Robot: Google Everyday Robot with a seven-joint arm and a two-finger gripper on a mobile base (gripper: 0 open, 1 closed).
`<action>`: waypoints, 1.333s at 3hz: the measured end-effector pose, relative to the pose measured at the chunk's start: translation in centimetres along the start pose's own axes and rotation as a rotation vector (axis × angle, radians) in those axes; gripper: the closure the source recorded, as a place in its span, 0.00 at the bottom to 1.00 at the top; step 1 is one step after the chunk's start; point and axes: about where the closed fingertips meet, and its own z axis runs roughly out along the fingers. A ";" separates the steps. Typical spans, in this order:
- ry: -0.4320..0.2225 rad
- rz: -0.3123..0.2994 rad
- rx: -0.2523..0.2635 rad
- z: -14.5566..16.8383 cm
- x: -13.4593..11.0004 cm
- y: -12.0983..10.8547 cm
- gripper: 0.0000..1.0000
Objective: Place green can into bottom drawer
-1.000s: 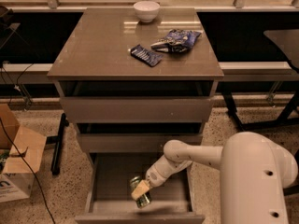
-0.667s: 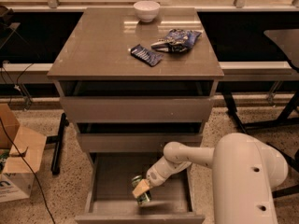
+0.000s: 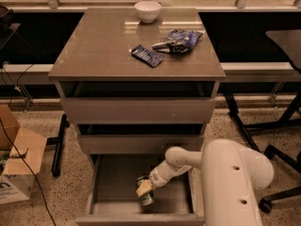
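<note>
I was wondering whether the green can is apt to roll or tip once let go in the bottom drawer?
Likely yes: the green can, gripped by the hand inside the bottom drawer, looks tilted, so it may topple. Its round body would probably roll on the flat floor. Being small, it seems light.

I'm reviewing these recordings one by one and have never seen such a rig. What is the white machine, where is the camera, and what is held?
The white shape is a mobile robot's one arm. The single camera looks down over it at a three-drawer cabinet. The gripper is down inside the open bottom drawer, shut on the green can. On the cabinet top lie a white bowl and two blue packets. A cardboard box stands on the floor, left.
</note>
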 end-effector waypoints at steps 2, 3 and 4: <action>0.012 0.087 0.023 3.4 0.3 -3.6 0.77; 0.032 0.159 0.033 5.7 1.0 -5.0 0.46; 0.032 0.159 0.033 5.7 1.0 -5.0 0.23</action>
